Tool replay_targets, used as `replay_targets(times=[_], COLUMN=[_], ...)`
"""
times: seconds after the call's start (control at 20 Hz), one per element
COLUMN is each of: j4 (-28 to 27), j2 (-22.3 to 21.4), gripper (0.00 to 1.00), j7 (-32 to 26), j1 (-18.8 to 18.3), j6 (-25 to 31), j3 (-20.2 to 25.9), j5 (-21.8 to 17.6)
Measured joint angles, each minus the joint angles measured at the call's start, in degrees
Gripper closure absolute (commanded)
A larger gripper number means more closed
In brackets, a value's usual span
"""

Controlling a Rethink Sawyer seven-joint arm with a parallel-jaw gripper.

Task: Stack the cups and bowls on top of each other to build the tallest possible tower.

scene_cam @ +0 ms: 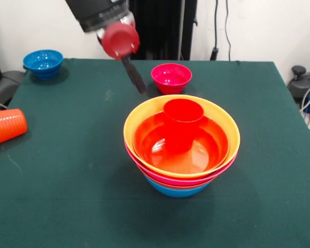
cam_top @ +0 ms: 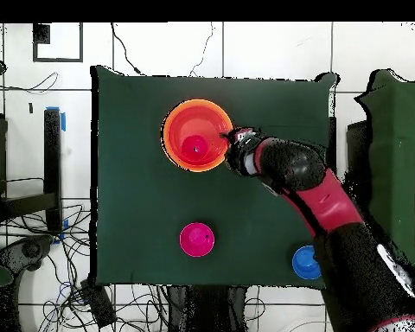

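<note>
The tower (scene_cam: 182,155) stands mid-table: a medium blue bowl (scene_cam: 175,190) at the base, then pink and yellow-orange rims, with a wide red-orange bowl (scene_cam: 196,150) on top. The smooth red cup (scene_cam: 183,111) stands upright inside that top bowl. The ribbed orange cup (scene_cam: 5,126) lies on its side at the left edge. The small magenta bowl (scene_cam: 171,77) and the small blue bowl (scene_cam: 43,63) stand apart at the far side. My gripper (scene_cam: 136,77) hangs above the table behind and left of the tower and holds nothing. In the overhead view my gripper (cam_top: 235,147) is just right of the tower (cam_top: 196,136). The purple bowl is hidden.
In the overhead view the magenta bowl (cam_top: 197,239) and the small blue bowl (cam_top: 304,262) sit near the robot's edge, and my arm (cam_top: 332,207) crosses the table's right side. Cables and chairs lie around the green table (scene_cam: 67,196).
</note>
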Motion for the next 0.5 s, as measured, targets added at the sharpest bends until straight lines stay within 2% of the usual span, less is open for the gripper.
replay_targets(times=[0.15, 0.2, 0.5], j4=[0.11, 0.13, 0.55], j2=[-2.48, -4.49, -10.23], gripper=[0.0, 0.0, 0.0], j7=[0.0, 0.0, 0.0], j1=[0.21, 0.5, 1.44], j6=[1.85, 2.95, 3.94], j3=[-1.48, -2.76, -6.44], j5=[-0.04, -0.04, -0.06])
